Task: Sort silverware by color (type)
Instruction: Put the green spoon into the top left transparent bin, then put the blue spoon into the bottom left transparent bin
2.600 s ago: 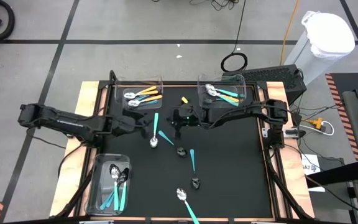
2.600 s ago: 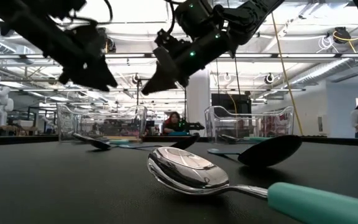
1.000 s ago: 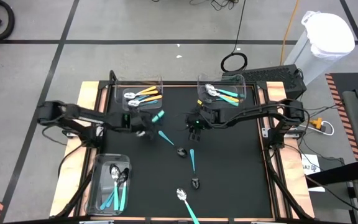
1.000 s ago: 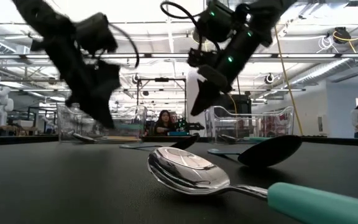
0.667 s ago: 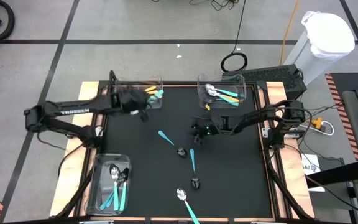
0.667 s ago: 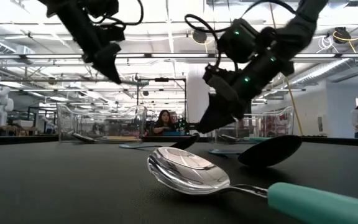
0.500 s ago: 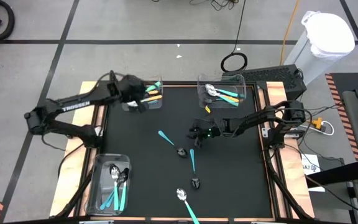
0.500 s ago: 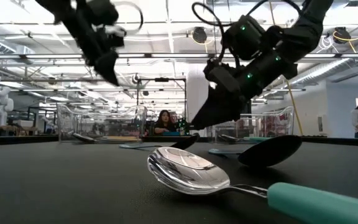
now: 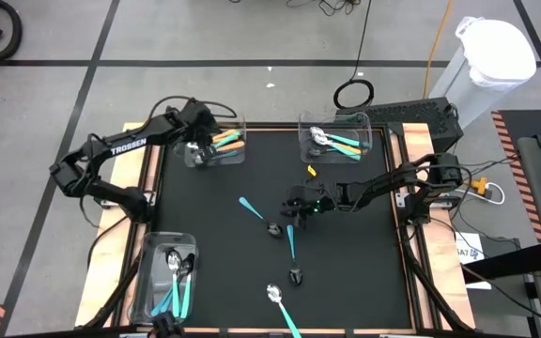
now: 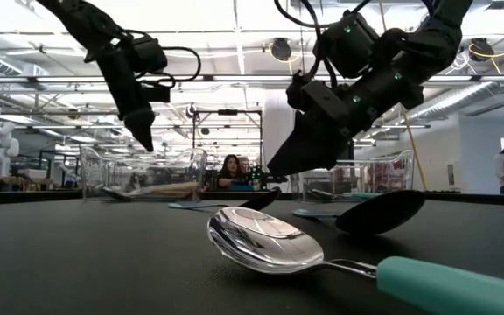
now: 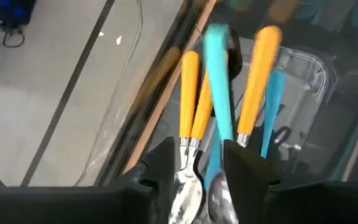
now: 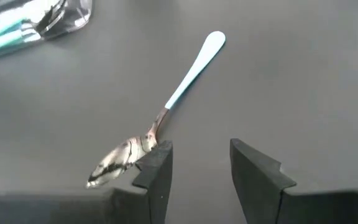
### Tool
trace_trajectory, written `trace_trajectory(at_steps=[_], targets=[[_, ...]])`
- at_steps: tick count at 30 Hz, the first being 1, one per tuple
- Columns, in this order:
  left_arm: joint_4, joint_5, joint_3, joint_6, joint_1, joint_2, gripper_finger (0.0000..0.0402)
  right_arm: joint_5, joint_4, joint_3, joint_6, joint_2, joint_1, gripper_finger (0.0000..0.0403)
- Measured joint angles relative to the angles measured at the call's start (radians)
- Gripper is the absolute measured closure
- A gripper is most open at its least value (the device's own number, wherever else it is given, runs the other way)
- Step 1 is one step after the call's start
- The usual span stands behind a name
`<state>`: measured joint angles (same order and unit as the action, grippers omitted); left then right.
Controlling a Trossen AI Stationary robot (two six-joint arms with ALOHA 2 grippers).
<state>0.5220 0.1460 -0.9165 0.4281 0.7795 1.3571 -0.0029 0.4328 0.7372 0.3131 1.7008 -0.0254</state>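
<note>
Lettering "TROSSEN" in white along the left arm's forearm, readable from above; no other writing legible. Left gripper (image 9: 198, 143) poised over the far-left clear bin (image 9: 237, 157), fingers (image 11: 247, 168) parted a narrow way, nothing clamped. Just ahead of and below those fingers, inside that bin, three orange-handled spoons (image 11: 257, 81) and a light blue-handled spoon (image 11: 218, 93), with another blue handle lying alongside. Right gripper (image 12: 199, 163) low over the black mat (image 9: 346, 263) near its middle, jaws apart to a moderate gap and empty. Directly ahead of it, a light blue spoon (image 12: 166, 112) flat on the mat, bowl close beside one fingertip, handle running away from the gripper; touching or not, cannot tell. Farther from the right gripper toward the near edge, a teal spoon (image 9: 291, 240), then a dark bowl (image 9: 295, 276), then the nearest teal spoon (image 10: 322, 258) at the mat's front edge. Beyond the right gripper, the far-right bin (image 9: 364, 127) with teal-handled spoons (image 9: 342, 143); off to the left arm's near side, the near-left bin (image 9: 148, 291) holding more teal spoons (image 9: 181, 291). Bare mat open on the right gripper's outer side up to the wooden table rim (image 9: 409, 253); bare mat also between the two grippers.
</note>
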Motion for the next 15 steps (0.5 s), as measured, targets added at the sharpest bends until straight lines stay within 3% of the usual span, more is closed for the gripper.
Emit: trace_trajectory(at_steps=[8, 15], targets=[[0.016, 0.134, -0.001, -0.17, -0.018, -0.018, 0.0214, 0.0, 0.013, 0.001, 0.064, 0.0, 0.001, 0.0257], [0.011, -0.063, -0.001, -0.24, -0.159, -0.057, 0.021, 0.057, 0.139, 0.005, 0.166, 0.045, 0.012, 0.0257]])
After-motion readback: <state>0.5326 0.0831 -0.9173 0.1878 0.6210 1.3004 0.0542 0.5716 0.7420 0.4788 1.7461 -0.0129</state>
